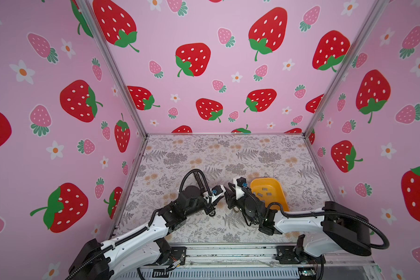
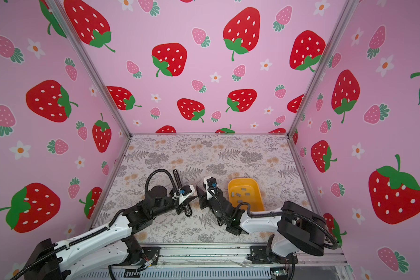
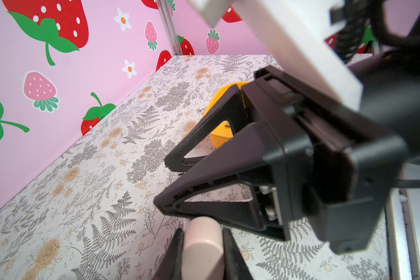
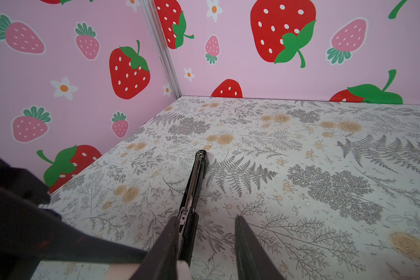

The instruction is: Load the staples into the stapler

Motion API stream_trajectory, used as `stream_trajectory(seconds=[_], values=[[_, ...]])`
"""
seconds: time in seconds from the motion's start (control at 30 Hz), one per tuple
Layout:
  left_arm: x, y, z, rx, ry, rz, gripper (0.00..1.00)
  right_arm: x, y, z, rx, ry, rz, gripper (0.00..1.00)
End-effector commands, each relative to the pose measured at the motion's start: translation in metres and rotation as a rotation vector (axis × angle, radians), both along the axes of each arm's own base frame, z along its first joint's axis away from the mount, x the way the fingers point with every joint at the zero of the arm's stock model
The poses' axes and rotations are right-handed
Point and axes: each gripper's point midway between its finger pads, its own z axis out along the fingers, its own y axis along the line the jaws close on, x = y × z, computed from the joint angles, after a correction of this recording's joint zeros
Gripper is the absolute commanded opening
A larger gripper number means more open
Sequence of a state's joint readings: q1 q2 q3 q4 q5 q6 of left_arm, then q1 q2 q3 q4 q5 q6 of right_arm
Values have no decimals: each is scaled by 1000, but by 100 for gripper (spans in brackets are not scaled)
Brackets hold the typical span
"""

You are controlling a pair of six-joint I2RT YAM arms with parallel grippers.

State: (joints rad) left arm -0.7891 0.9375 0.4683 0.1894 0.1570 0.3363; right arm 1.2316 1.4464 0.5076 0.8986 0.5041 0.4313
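Observation:
The stapler lies opened out on the floral table. Its long black magazine (image 1: 197, 179) (image 2: 176, 178) (image 4: 194, 184) points toward the back wall, with a metal rail showing along it. My left gripper (image 3: 203, 232) (image 1: 211, 211) is shut on the stapler's pale pink body (image 3: 203, 249). My right gripper (image 4: 205, 218) (image 1: 229, 201) (image 3: 160, 180) stands open just right of it, nothing between its fingers, one finger beside the magazine's near end. Several grey staples (image 1: 264, 189) (image 2: 243, 189) lie in the yellow tray (image 1: 255, 181) (image 2: 231, 184) behind the right gripper.
Pink strawberry-print walls close the table on three sides. A metal rail with the arm mounts runs along the front edge (image 1: 228, 252). The yellow tray (image 3: 218, 139) sits right of centre, partly hidden by the right arm.

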Motion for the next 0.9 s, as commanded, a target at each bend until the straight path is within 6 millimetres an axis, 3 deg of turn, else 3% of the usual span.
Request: stream_trajectory(seconds=[0.0, 0.87], values=[[1, -11, 59, -132, -125, -40, 0, 3, 1, -10, -28, 20, -26, 39], [-5, -9, 71, -163, -149, -57, 0, 12, 6, -27, -74, 30, -57, 39]])
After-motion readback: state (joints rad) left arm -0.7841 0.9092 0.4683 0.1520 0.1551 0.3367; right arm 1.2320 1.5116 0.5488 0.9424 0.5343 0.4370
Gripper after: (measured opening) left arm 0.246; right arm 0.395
